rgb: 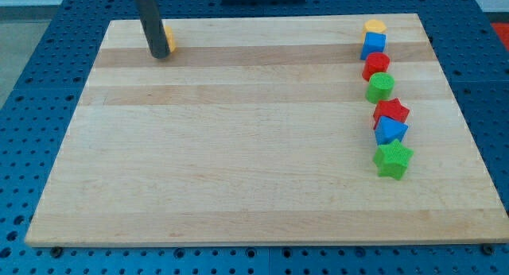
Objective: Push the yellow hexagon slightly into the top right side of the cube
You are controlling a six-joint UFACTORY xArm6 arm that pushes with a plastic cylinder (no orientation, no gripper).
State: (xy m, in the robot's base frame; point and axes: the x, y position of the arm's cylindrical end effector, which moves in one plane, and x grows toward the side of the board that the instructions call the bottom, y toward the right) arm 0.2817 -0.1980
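Note:
My tip (160, 56) rests on the wooden board (238, 148) near its top left corner. A yellow block (170, 40) sits right behind the rod on its right side, mostly hidden, so I cannot make out its shape. The blue cube (374, 44) is far off at the view's top right, in a column of blocks. A second yellow block (374, 25) touches the cube's top edge.
Below the cube the column runs down the right side: a red block (376, 65), a green block (380, 87), a red star (390, 111), a blue block (390, 131) and a green star (394, 159).

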